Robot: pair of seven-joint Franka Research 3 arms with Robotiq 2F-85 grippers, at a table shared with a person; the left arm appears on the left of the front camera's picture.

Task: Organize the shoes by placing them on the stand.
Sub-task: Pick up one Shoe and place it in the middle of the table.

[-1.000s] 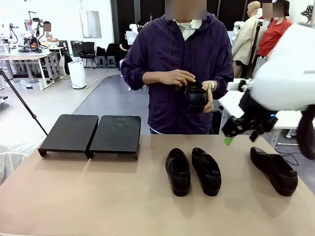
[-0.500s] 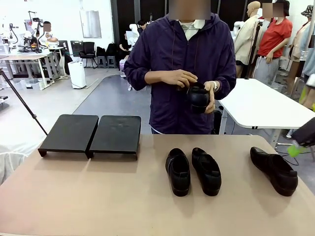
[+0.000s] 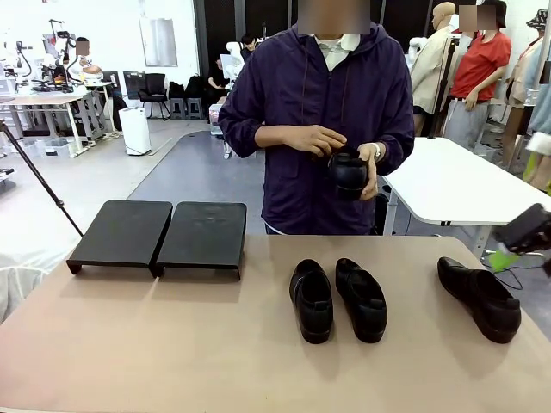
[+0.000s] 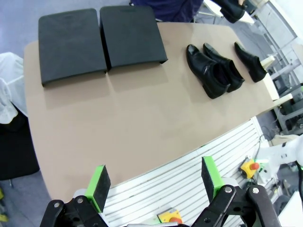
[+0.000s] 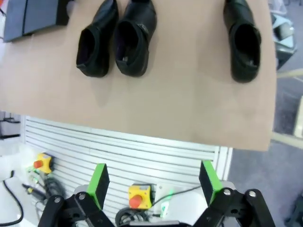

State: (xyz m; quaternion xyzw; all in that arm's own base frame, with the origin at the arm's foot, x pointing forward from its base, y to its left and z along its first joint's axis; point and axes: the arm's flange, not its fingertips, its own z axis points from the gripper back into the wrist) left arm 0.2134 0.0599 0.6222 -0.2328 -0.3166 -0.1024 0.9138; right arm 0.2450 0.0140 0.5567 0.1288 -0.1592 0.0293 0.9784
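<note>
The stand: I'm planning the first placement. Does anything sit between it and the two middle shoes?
Nothing visible does. Only bare table lies between the two middle shoes and the stand.

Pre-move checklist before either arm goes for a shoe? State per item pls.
1. Low black two-panel stand free of shoes: ok.
2. Left gripper fingers open, empty: ok.
3. Right gripper fingers open, empty: ok.
4. Middle pair of black leather dress shoes and lone right shoe upright on the tan table: ok.
5. Gap within the middle pair wide enough for a finger: cannot tell; they lie very close.
6. Fourth black shoe on the table: not ok; it is in the person's hands, beyond the far edge.
</note>
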